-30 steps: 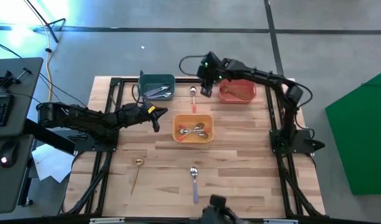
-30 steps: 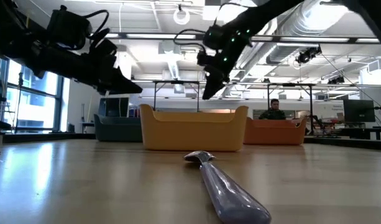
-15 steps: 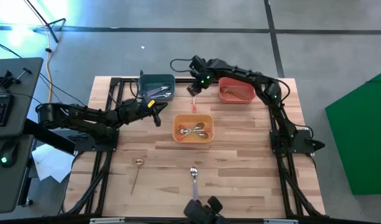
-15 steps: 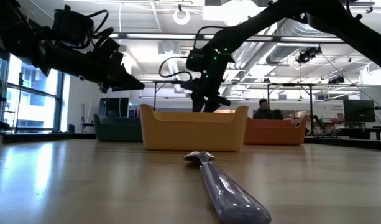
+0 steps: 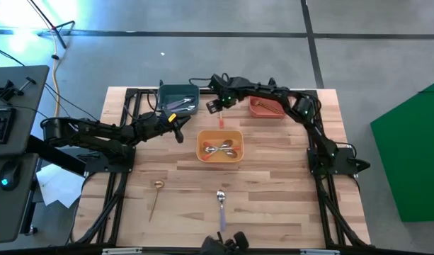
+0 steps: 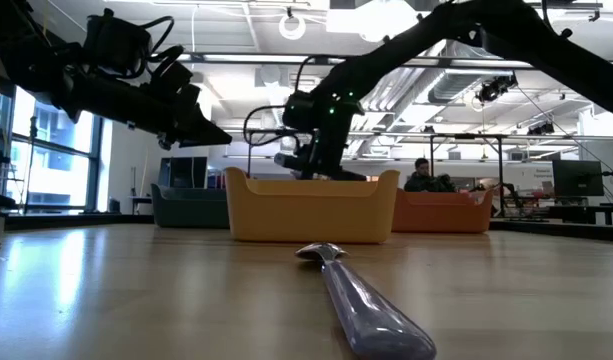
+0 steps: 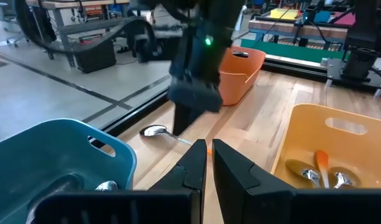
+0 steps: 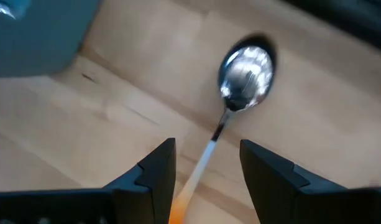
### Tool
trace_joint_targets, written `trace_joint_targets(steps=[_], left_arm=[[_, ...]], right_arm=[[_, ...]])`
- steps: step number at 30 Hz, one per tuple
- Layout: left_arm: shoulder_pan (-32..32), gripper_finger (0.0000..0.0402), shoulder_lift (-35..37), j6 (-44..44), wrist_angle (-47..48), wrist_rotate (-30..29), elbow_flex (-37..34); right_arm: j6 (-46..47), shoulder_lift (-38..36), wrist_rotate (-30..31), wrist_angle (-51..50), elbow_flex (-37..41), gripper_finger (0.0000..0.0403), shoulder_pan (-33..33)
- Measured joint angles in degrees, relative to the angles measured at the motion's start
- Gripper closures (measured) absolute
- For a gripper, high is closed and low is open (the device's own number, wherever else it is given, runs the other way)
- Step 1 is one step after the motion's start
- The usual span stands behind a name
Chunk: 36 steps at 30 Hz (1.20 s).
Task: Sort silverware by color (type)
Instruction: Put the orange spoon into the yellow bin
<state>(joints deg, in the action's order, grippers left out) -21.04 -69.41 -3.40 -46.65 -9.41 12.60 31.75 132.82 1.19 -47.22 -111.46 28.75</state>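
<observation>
High view: right claw (image 5: pixel 217 108) has dropped over orange-handled spoon (image 5: pixel 221 117).

We record a table top (image 5: pixel 273 177) of pale, matt wood planks with visible grain. The orange-handled spoon (image 8: pixel 243 78) has a polished, mirror-bright metal head, and its handle looks like smooth plastic. The yellow bin (image 6: pixel 311 205) and teal bin (image 7: pixel 47 152) appear to be smooth plastic with a slight sheen.
</observation>
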Motion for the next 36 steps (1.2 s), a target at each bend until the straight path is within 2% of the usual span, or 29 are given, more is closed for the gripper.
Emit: trace_joint_targets(steps=[7, 11, 16, 23, 31, 36], left_arm=[[0.0, 0.0385, 0.0, 0.0, 0.0, -0.4, 0.0], [0.0, 0.0385, 0.0, 0.0, 0.1, -0.4, 0.0], [0.0, 0.0385, 0.0, 0.0, 0.3, -0.4, 0.0], [0.0, 0.0385, 0.0, -0.5, 0.3, -0.4, 0.0], [0.0, 0.0385, 0.0, -0.5, 0.3, -0.4, 0.0], [0.0, 0.0385, 0.0, -0.5, 0.2, -0.4, 0.0]], right_arm=[[2.1, 3.5, 2.4, 0.2, 0.0, 0.0242, -1.5], [2.3, 3.5, 3.7, -0.1, 0.0, 0.0258, -1.8], [1.2, 3.4, 5.5, -1.9, 0.0, 0.0302, -1.9], [-1.6, 3.0, 9.7, -4.5, 0.1, 0.0392, -2.3], [-7.0, -1.3, 11.9, -3.3, 0.1, 0.0398, -3.1], [-16.8, -7.5, 13.9, -3.2, 0.1, 0.0399, -4.4]])
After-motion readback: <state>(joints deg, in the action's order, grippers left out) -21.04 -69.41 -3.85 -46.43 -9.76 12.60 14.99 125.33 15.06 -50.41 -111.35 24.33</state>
